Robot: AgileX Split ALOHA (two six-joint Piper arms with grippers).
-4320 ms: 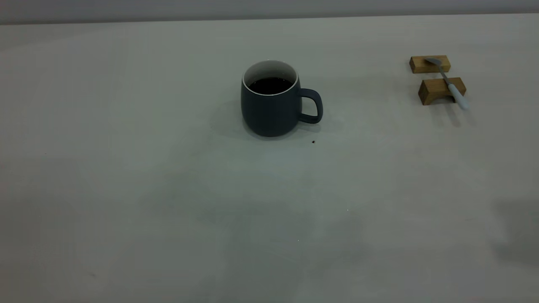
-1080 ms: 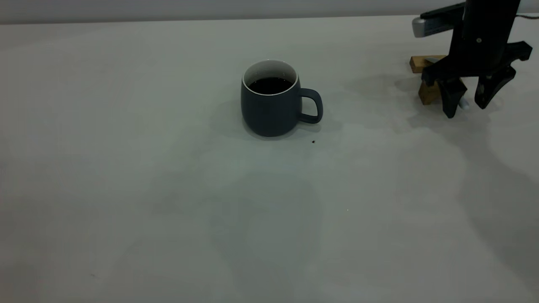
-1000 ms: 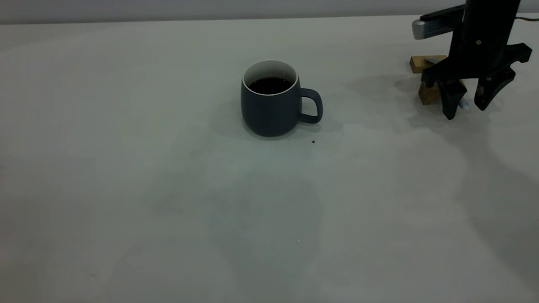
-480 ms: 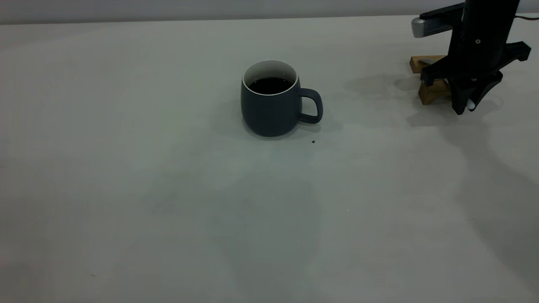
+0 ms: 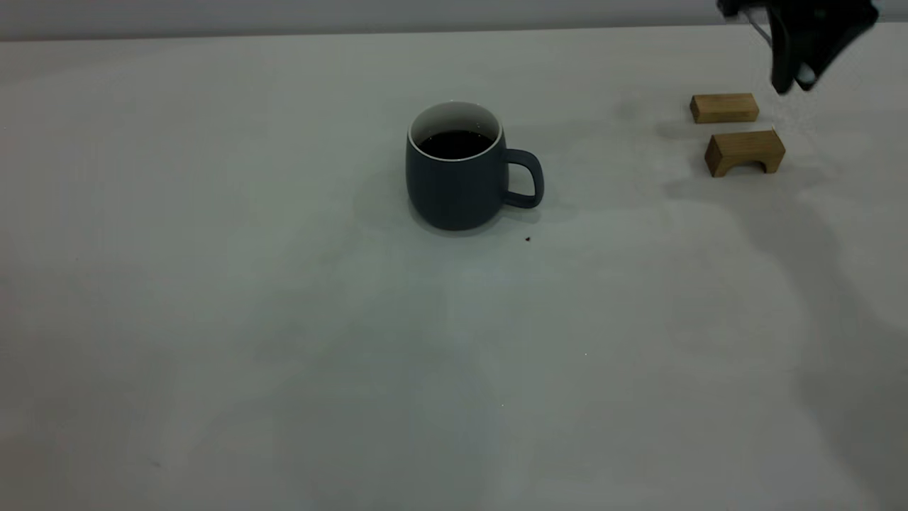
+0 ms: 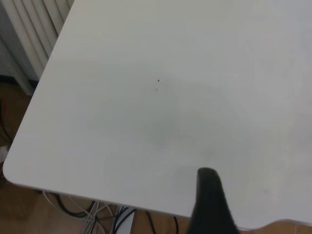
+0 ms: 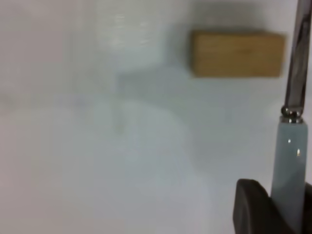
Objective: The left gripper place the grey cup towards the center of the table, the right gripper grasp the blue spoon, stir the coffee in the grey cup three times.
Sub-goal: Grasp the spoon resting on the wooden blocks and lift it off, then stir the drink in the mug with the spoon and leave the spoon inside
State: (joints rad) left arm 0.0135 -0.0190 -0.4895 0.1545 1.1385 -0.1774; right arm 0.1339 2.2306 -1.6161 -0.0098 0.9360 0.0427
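The grey cup [image 5: 454, 181] stands upright near the middle of the table [image 5: 269, 333], handle toward the right, with dark coffee [image 5: 455, 144] inside. High at the far right, my right gripper [image 5: 794, 77] is shut on the blue spoon [image 5: 805, 73], well above the table. In the right wrist view the spoon's pale handle [image 7: 288, 165] runs out between the dark fingers [image 7: 253, 207] to its metal neck. The spoon's bowl is out of view. My left gripper [image 6: 210, 197] hangs over a bare table corner, far from the cup.
Two small wooden blocks [image 5: 724, 108] [image 5: 745, 152] lie at the right, below the right gripper, with nothing on them; one block [image 7: 237, 53] shows in the right wrist view. A tiny dark speck [image 5: 527, 239] sits by the cup. The table's edge [image 6: 97, 197] shows in the left wrist view.
The right gripper came down open over the spoon on the blocks, shut on its handle, and has now risen with it. The blocks are bare. The cup has not moved.
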